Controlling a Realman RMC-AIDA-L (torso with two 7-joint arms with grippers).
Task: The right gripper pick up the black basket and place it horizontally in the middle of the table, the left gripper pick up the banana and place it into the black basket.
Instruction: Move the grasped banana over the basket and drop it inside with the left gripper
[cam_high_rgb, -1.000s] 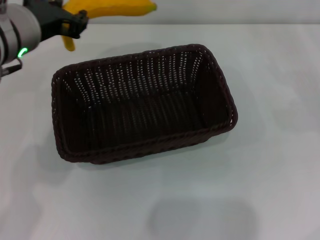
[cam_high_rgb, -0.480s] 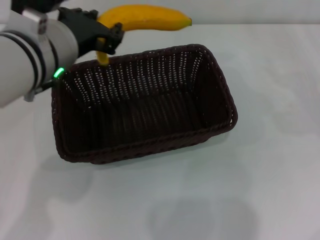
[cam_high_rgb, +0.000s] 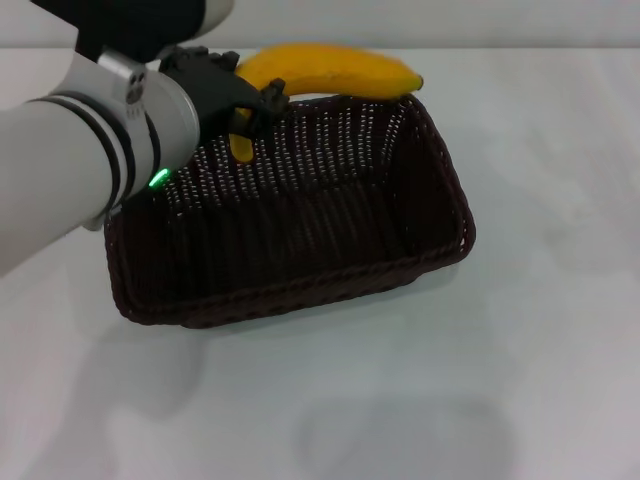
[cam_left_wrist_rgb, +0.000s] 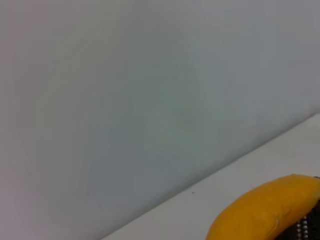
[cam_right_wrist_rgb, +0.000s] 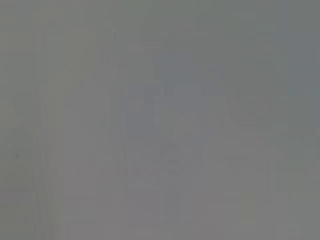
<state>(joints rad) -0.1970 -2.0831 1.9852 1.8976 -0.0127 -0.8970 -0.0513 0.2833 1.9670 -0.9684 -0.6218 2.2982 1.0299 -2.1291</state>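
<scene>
The black basket (cam_high_rgb: 300, 220) lies lengthwise across the middle of the white table (cam_high_rgb: 540, 380), open side up. My left gripper (cam_high_rgb: 250, 100) hangs over the basket's far left corner, shut on the stem end of the yellow banana (cam_high_rgb: 335, 72). The banana is held level above the far rim and points to the right. The left wrist view shows the banana's rounded end (cam_left_wrist_rgb: 265, 215) and a bit of the basket against the table and wall. My right gripper is out of view; its wrist view is plain grey.
My left arm's white forearm (cam_high_rgb: 70, 170) reaches in from the left and covers the basket's left end. White tabletop surrounds the basket to the front and right.
My left arm has carried the banana rightward and nearer, from beyond the basket's far left corner to above its far rim. The basket has not moved.
</scene>
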